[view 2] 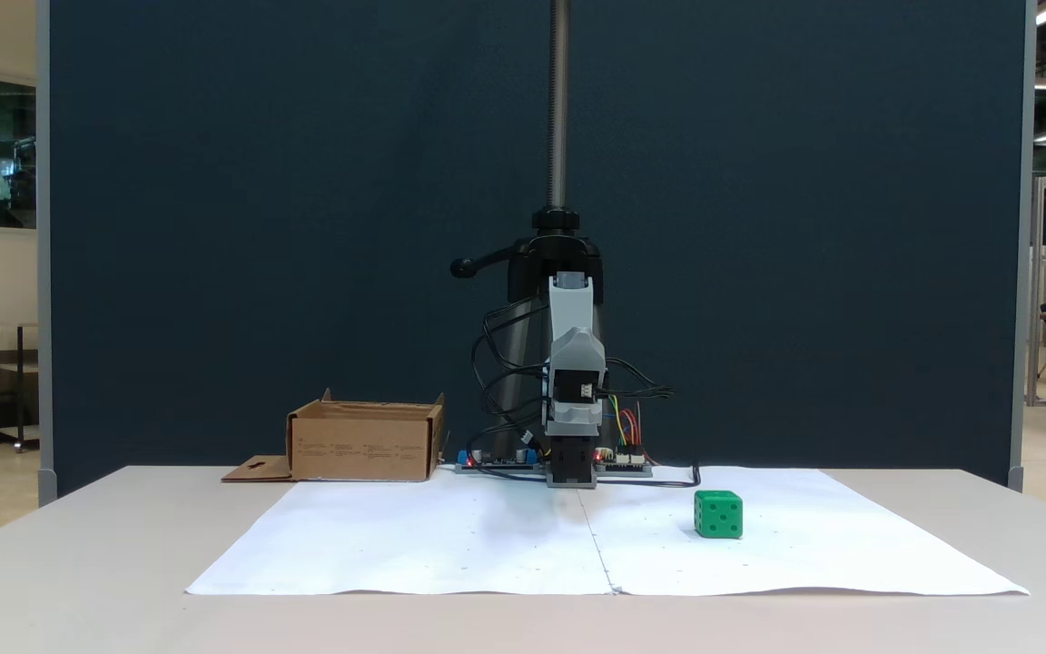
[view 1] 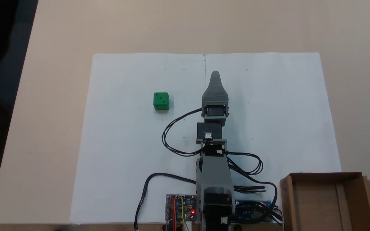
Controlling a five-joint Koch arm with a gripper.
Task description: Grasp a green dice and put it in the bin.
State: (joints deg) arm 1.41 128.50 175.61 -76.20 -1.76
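The green dice (view 1: 161,101) rests on the white paper, left of and a little behind the gripper tip in a fixed view; seen from the front, the dice (view 2: 718,514) is on the right. My gripper (view 1: 215,75) points away from the arm's base over the seam between the paper sheets, well apart from the dice. From above one grey jaw covers the other, and from the front the gripper (view 2: 575,350) faces the camera, so its state stays unclear. The brown cardboard bin (view 1: 286,202) stands beside the arm's base with nothing showing inside; its front wall (view 2: 364,442) faces the camera.
Two white paper sheets (view 1: 268,112) cover the middle of the table. Circuit boards (view 1: 180,208) and looping black cables (view 1: 172,134) crowd the arm's base. A camera stand pole (view 2: 559,109) rises behind the arm before a dark blue partition (view 2: 214,227).
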